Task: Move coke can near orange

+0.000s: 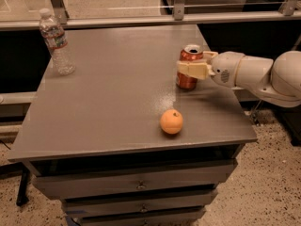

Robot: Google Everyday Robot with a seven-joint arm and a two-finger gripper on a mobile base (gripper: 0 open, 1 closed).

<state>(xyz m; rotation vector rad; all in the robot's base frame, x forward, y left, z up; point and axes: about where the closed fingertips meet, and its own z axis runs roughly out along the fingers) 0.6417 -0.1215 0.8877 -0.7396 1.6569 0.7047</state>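
Gripper is clasping the upright coke can in its jaws at the right of the desk, the orange lying apart, so the carry is likely pending.

Dim warm light, pale glare on table beside gripper clasping coke can, soft shadows

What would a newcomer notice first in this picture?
The white arm reaches in from the right, its gripper closed around the red can at the table's right edge. Next comes the orange, alone near the front edge, apart from the can. A water bottle stands at the far left corner.
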